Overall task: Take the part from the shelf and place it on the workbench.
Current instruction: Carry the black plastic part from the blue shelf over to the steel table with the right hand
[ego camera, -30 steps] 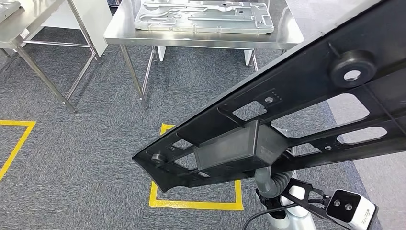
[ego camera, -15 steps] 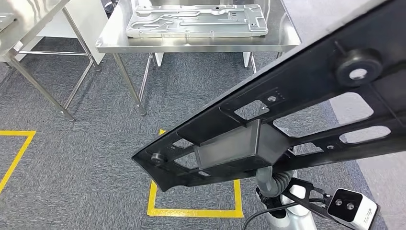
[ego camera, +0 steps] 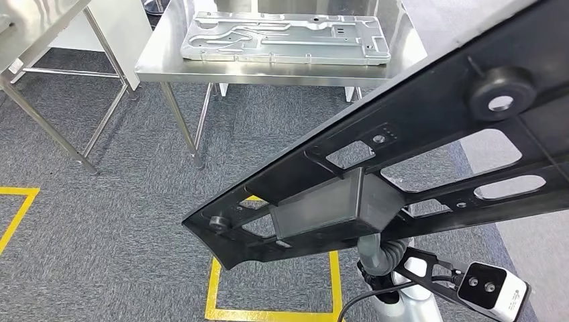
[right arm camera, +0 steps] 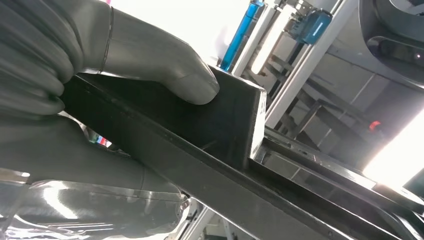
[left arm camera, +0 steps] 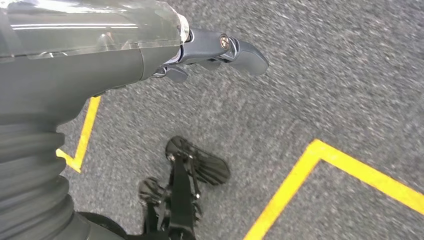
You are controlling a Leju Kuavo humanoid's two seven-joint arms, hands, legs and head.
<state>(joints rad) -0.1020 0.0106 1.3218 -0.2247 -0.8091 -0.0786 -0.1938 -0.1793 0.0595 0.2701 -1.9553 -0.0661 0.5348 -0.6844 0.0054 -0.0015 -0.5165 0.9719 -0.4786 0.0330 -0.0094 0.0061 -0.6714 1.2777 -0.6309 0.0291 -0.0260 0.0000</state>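
Note:
A long black part (ego camera: 416, 127) with cut-outs and a round boss crosses the head view from lower middle to upper right, above the carpet. My right hand (right arm camera: 100, 60) grips it from beneath; the thumb (right arm camera: 165, 70) presses on the part's raised block (right arm camera: 235, 120). In the head view the thumb's ribbed base, the white forearm and the wrist camera show below the part. The steel workbench (ego camera: 161, 57) stands ahead at the top, bearing a silver machined plate (ego camera: 285, 39). My left hand (left arm camera: 220, 50) hangs over the floor, fingers stretched out and holding nothing.
A second steel table (ego camera: 40, 27) stands at the far left, its legs on the grey carpet. A yellow tape square (ego camera: 275, 312) lies on the floor under the part, and another yellow line (ego camera: 17, 215) runs at the left edge.
The whole picture has shifted: the camera has moved, the yellow square sits lower and the workbench shows more fully. The part stays in my right hand as before.

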